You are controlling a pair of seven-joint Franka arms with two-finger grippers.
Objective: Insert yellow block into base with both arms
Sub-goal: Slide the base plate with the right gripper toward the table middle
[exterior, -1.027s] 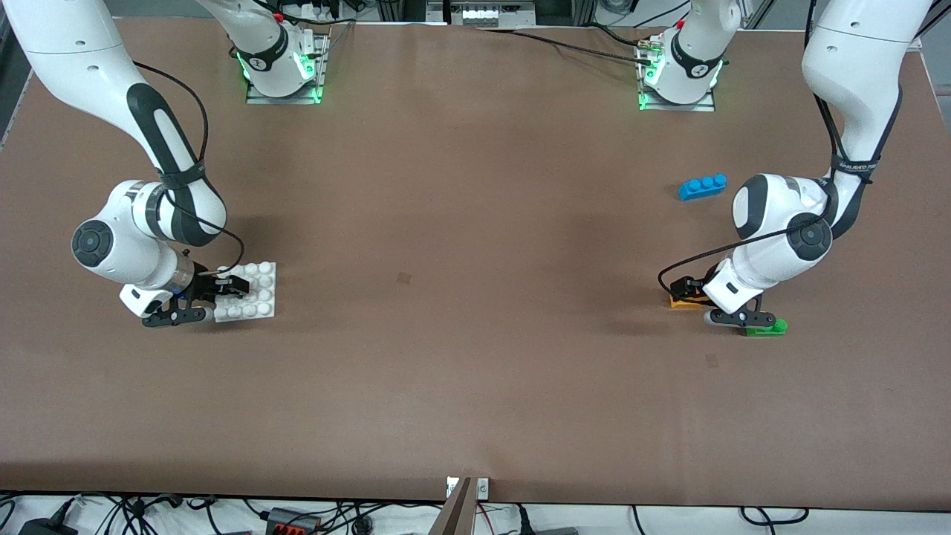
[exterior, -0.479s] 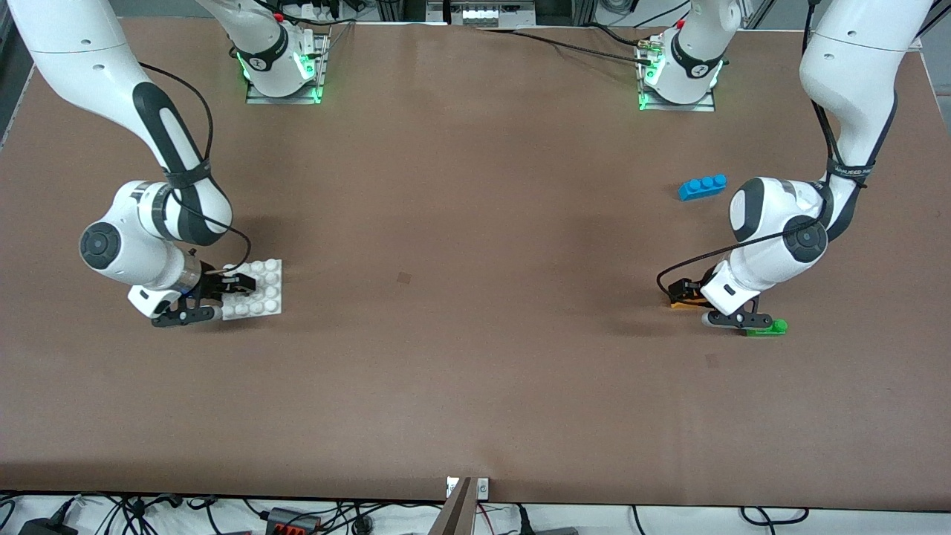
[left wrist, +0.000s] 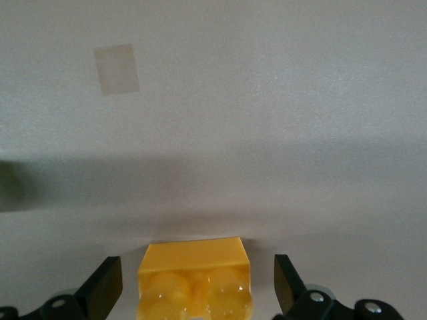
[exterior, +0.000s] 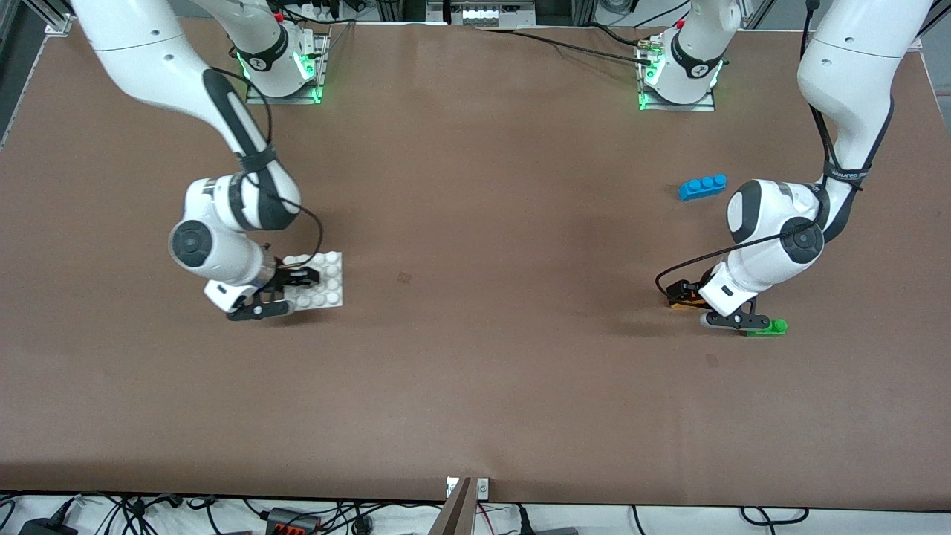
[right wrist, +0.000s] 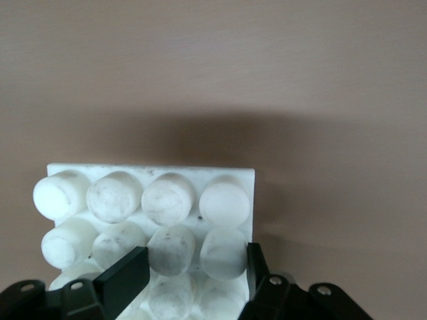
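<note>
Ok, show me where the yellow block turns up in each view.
Front view: yellow block on the table at the left arm's end, mostly hidden under the left gripper, farther from the camera than the green brick.
Left wrist view: yellow block between the open fingers.
Right wrist view: not in it.
Shared landmark: the left gripper's fingers.

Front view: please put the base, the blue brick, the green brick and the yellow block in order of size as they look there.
1. base, clearly the largest.
2. blue brick.
3. green brick and yellow block: the left gripper hides part of each, so I cannot rank them.
</note>
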